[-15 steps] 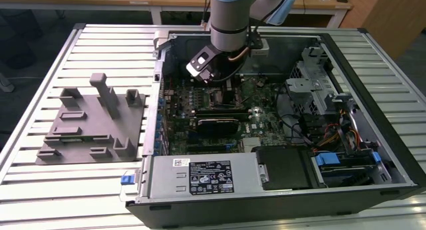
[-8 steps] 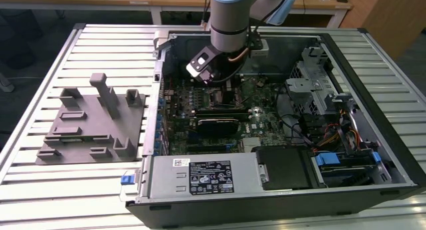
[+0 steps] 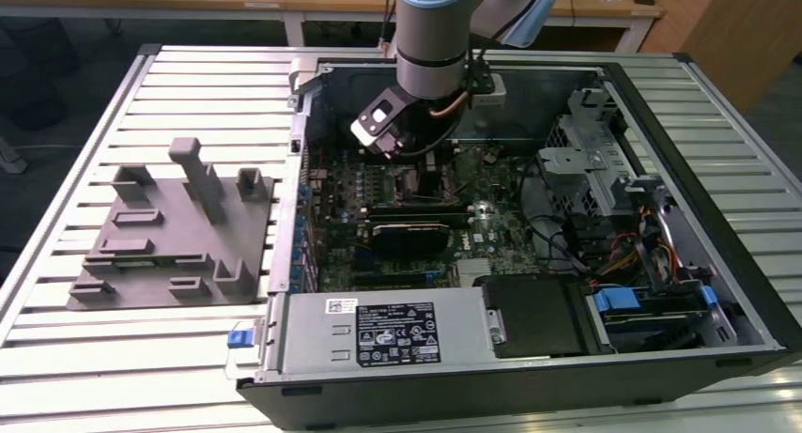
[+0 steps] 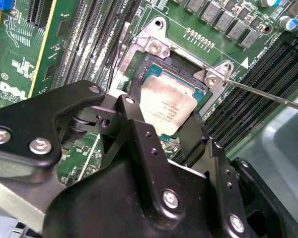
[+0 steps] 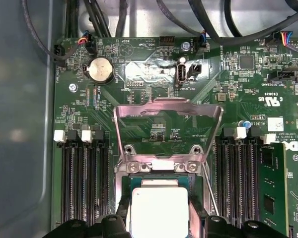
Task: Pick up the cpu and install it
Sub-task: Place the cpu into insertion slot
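Locate the open computer case (image 3: 739,292) on the slatted metal surface (image 3: 75,358). It covers the surface from the middle toward the edge at the exterior view's right. A grey plastic tray (image 3: 163,255) with upright posts lies flat beside the case, near the surface's edge at the exterior view's left.

Observe the arm reaching down into the case. The end effector (image 3: 414,161) stands over the part of the motherboard (image 3: 501,226) nearer the case wall farthest from the exterior camera.

In both wrist views, note the cpu (image 4: 166,106) (image 5: 159,210). Its pale metal top faces up, and it lies level within the outline of the socket (image 4: 184,64). You cannot tell whether it is fully seated or held just above the contacts.

Check the end effector (image 4: 163,116) (image 5: 160,223). Its two black fingers (image 4: 134,124) are closed against two opposite edges of the cpu, gripping it.

The metal load plate (image 5: 168,103) is hinged open and stands upright at one side of the socket. The thin wire retention lever (image 4: 268,94) is released and angles away from the socket.

In the first wrist view, rows of black memory slots (image 5: 84,183) flank the socket on both sides. A green memory module (image 5: 273,183) stands in one outer slot. A round coin cell battery (image 5: 100,69) sits on the board beyond the load plate.
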Available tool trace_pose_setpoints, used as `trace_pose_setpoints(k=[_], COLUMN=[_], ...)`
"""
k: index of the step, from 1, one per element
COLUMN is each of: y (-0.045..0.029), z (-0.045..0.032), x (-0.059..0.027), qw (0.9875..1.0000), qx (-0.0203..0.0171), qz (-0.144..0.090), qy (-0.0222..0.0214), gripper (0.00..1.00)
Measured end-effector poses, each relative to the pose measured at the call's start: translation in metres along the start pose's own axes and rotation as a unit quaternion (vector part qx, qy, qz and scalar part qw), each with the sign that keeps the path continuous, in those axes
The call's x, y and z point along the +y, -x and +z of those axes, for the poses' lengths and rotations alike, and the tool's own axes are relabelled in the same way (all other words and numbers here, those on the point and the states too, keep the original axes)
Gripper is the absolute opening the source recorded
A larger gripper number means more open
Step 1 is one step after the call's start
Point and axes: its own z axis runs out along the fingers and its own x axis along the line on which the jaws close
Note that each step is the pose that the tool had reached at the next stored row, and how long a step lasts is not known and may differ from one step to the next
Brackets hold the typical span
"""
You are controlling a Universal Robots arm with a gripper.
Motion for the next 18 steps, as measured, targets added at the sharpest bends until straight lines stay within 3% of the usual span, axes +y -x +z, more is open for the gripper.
trace_pose_setpoints(k=[6,18], y=[0.0001,0.0002], z=[0.0,-0.0002], x=[0.0,-0.0025], qw=[1.0,1.0], qx=[-0.0026,-0.0044], qz=[-0.006,-0.006], qy=[0.0,0.0], gripper=[0.54,0.54])
